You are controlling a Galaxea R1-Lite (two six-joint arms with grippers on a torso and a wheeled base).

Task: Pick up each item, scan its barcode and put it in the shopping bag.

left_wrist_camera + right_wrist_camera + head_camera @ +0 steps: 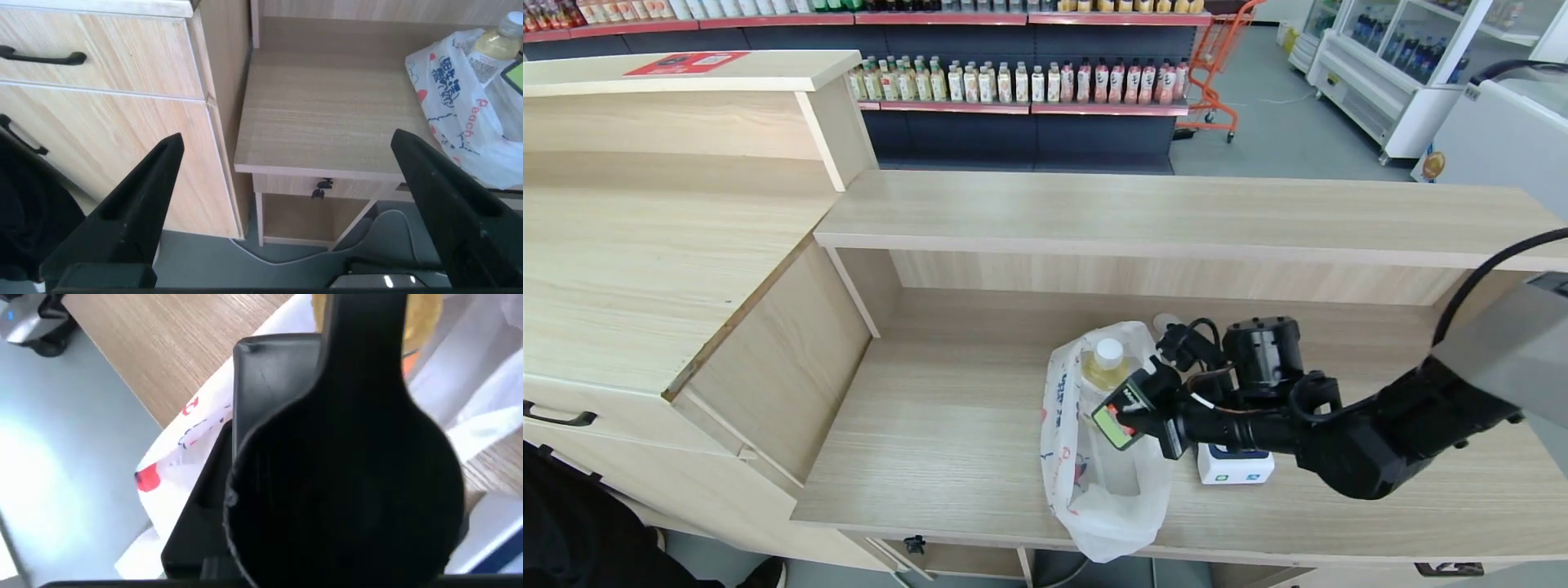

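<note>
A white plastic shopping bag [1094, 490] stands open on the lower wooden counter [947, 441], near its front edge. Inside it a bottle of yellowish drink with a white cap [1107, 363] stands upright. My right gripper [1145, 412] hovers over the bag's mouth, shut on a small black item with a green face [1115, 423]. In the right wrist view that dark item [343, 457] blocks most of the bag [196, 433]. My left gripper [286, 143] hangs open and empty above the level of the counter's left front corner, with the bag [458, 90] off to one side.
A white barcode scanner box [1233, 472] sits on the counter just right of the bag, under my right arm. A raised shelf [1176, 216] runs behind. Tall wooden cabinets with drawers [645, 269] stand on the left. Something small, round and white [1165, 321] lies behind the bag.
</note>
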